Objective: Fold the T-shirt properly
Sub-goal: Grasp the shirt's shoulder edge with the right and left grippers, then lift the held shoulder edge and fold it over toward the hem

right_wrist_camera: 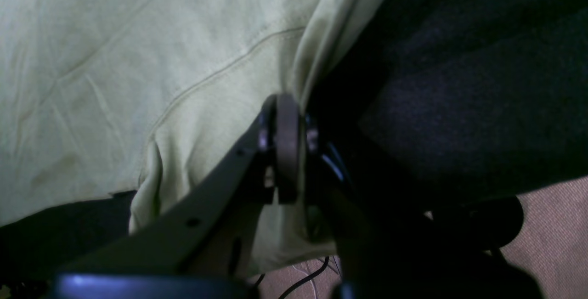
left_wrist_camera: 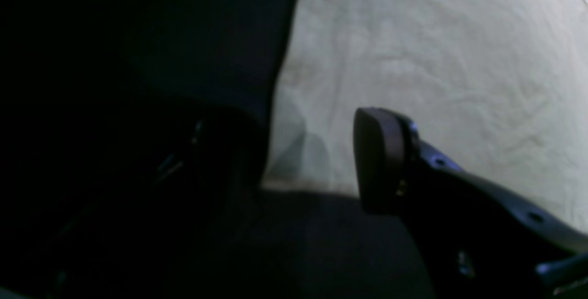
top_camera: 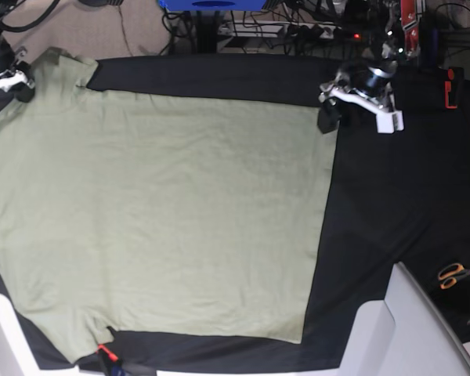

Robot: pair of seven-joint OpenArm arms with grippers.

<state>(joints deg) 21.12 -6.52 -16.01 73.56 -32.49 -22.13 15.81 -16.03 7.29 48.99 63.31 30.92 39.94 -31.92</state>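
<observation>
The pale sage-green T-shirt (top_camera: 164,211) lies spread flat on the black table cloth (top_camera: 376,204). My right gripper (top_camera: 19,84) is at the far left corner of the shirt, by a sleeve. In the right wrist view its pads (right_wrist_camera: 287,152) are pressed together, and a fold of the T-shirt (right_wrist_camera: 138,60) rises into them. At the shirt's far right corner is my left gripper (top_camera: 327,119). In the left wrist view this left gripper (left_wrist_camera: 294,161) stands open. One finger (left_wrist_camera: 379,161) shows over the T-shirt (left_wrist_camera: 436,60) edge; the other is lost in shadow.
Orange-handled scissors (top_camera: 454,274) lie on the cloth at the right. A white panel (top_camera: 407,329) juts in at the front right and another white edge (top_camera: 0,337) at the front left. Cables and gear (top_camera: 298,23) crowd the back edge. Beige floor (right_wrist_camera: 551,225) shows beyond the table.
</observation>
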